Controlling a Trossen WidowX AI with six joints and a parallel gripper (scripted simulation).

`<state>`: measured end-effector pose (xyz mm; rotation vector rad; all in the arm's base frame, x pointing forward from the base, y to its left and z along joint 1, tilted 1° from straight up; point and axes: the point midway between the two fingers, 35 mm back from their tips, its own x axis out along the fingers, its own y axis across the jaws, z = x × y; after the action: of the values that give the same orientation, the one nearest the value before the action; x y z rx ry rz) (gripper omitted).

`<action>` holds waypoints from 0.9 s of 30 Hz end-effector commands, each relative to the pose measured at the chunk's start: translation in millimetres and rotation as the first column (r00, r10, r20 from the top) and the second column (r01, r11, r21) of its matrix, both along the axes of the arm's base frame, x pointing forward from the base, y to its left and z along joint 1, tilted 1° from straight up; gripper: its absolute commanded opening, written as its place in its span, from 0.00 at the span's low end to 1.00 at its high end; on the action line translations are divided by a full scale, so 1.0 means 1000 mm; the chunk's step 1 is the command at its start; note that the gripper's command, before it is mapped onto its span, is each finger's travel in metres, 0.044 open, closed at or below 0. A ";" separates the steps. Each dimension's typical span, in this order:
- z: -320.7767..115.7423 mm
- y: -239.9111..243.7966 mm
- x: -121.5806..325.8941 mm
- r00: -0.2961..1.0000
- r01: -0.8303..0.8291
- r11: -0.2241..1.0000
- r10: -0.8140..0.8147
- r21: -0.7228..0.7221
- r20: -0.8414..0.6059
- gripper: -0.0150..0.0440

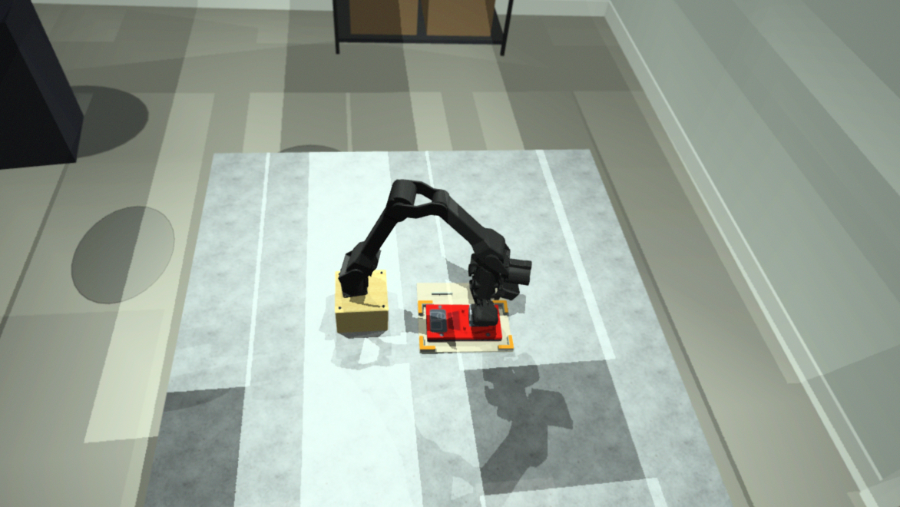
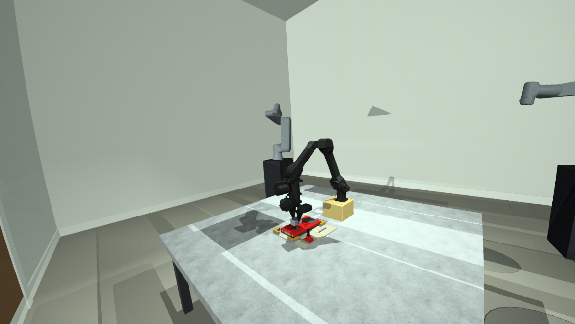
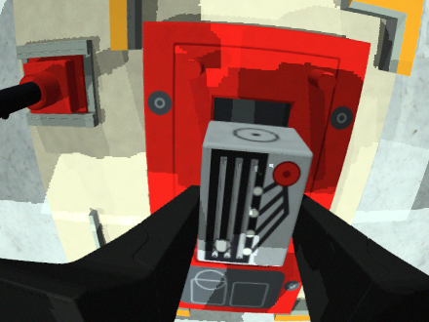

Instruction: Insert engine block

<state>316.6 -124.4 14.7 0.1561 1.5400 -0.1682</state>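
Engine block pinched above the car body, not seated

Going left to right in the wrist view, we note a red lever unit (image 2: pixel 308 239) (image 3: pixel 50 93) at ten o'clock, in a grey bracket that presumably keeps it parked. Next comes the red car body (image 1: pixel 458 333) (image 2: pixel 292 230) (image 3: pixel 161 151), between orange corner pieces (image 1: pixel 427 347) (image 2: pixel 275 229) (image 3: pixel 118 24) that likely stop it sliding. At twelve o'clock its dark opening (image 3: pixel 251 110) shows past the engine block (image 2: pixel 294 221) (image 3: pixel 244 195).

The gripper (image 1: pixel 484 313) (image 2: pixel 296 221) (image 3: pixel 248 200) pinches the block by opposite sides, we judge to leave its underside free for insertion. The block is grey and boxy, with black stripes, pale dots, a red disc at one o'clock and a ringed end. We cannot confirm slot or rib alignment.
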 end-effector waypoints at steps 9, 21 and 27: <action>0.001 -0.002 0.004 1.000 -0.023 1.000 0.023 0.001 0.012 0.52; 0.001 -0.002 0.003 1.000 -0.013 1.000 0.013 0.001 0.012 0.52; 0.001 -0.002 0.003 1.000 -0.008 1.000 0.008 0.001 0.012 0.52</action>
<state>319.0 -127.4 15.3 0.1435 1.5334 -0.1589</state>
